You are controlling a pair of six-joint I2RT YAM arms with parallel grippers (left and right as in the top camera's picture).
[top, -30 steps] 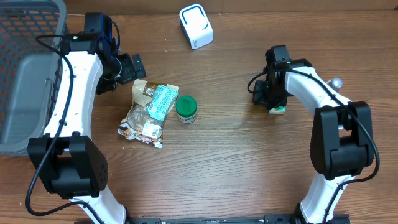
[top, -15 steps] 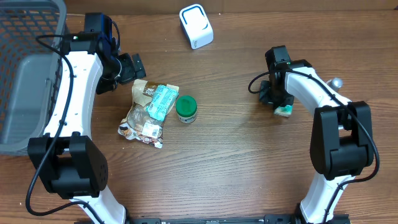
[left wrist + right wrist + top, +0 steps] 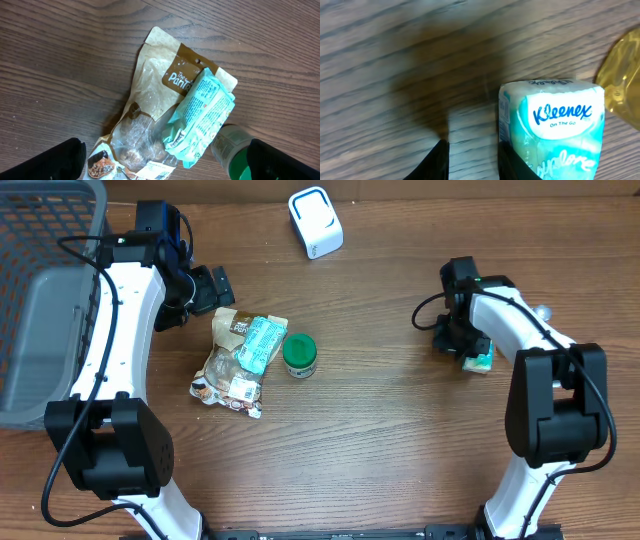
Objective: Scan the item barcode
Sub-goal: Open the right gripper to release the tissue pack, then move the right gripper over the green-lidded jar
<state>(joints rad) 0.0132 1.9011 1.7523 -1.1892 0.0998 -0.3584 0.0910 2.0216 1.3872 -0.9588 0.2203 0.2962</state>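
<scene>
The Kleenex tissue pack (image 3: 555,125), white and teal with blue lettering, faces label-up at the right side of the bench (image 3: 380,430). The white scanner (image 3: 315,222) stands at the far edge, well apart. Left of centre lies a tan snack pouch (image 3: 150,95), a teal packet (image 3: 200,117) across it, and a green-lidded jar (image 3: 299,354) just beside.

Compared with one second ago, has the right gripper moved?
Yes. In the overhead view the right gripper, together with the Kleenex pack, has shifted toward the picture's right edge and slightly down, farther from the green-lidded jar.
</scene>
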